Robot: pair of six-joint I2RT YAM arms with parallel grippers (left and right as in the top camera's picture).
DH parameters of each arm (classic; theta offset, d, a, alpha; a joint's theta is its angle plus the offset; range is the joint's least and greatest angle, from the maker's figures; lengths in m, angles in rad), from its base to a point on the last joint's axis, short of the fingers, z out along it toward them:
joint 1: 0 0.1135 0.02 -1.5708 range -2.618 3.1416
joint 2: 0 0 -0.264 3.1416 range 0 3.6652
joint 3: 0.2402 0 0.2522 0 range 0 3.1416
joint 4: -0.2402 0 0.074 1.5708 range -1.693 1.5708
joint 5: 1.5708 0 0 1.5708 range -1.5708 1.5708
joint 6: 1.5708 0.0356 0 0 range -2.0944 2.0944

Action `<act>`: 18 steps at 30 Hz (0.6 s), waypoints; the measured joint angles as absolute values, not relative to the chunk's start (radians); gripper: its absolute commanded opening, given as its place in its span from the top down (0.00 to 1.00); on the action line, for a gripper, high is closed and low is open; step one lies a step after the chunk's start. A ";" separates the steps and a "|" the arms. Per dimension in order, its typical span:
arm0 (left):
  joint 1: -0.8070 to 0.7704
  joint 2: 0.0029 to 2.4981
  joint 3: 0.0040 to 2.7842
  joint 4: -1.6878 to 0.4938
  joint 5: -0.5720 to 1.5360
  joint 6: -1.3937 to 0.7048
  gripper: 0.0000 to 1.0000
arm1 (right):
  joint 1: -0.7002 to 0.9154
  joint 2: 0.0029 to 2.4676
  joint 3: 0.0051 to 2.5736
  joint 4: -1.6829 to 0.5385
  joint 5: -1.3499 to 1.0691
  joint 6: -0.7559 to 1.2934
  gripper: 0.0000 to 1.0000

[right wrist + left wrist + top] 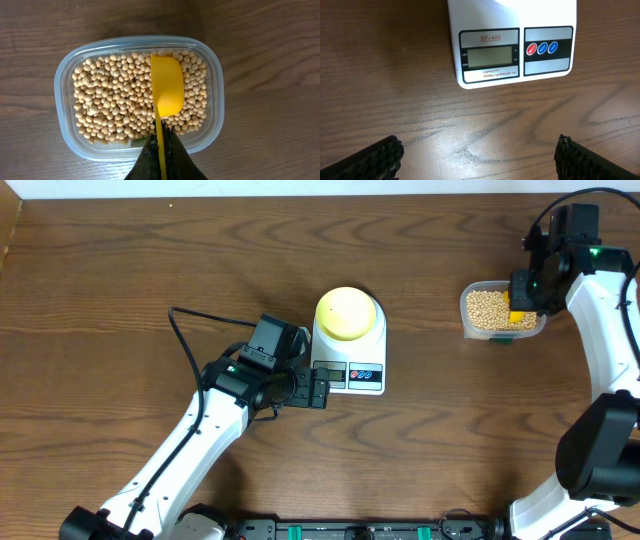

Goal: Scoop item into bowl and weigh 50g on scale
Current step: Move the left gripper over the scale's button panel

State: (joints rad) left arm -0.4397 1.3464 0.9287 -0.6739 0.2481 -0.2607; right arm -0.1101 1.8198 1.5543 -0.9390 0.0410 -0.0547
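Tan soybean-like beans (115, 100) fill a clear plastic tub (65, 80) at the right of the table, the beans (486, 306) also showing from overhead. A yellow scoop (167, 90) lies on the beans, its thin handle pinched in my right gripper (162, 142), which is shut on it above the tub's near rim. The pale yellow-green bowl (346, 313) sits on the white scale (364, 376) at mid-table. My left gripper (479, 155) hovers wide open over bare wood just in front of the scale's (515, 55) blank display.
A black cable (185, 340) runs from the left arm across the table's left side. The right arm (600, 310) reaches over the tub from the right edge.
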 measured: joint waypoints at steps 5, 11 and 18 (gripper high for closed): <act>-0.440 1.346 0.929 -0.670 0.248 -0.261 0.02 | -0.110 1.821 1.554 -0.928 0.043 -0.052 0.14; -0.440 1.346 0.929 -0.674 0.251 -0.254 0.02 | -0.110 1.821 1.554 -0.916 0.045 -0.055 0.01; -0.448 1.346 0.929 -0.700 0.292 -0.086 0.02 | -0.110 1.821 1.554 -0.916 0.045 -0.055 0.01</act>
State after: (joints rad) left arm -0.4484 1.3464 0.9287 -0.6998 0.2916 -0.0860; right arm -0.1101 1.8206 1.5543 -0.9161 0.0452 -0.0547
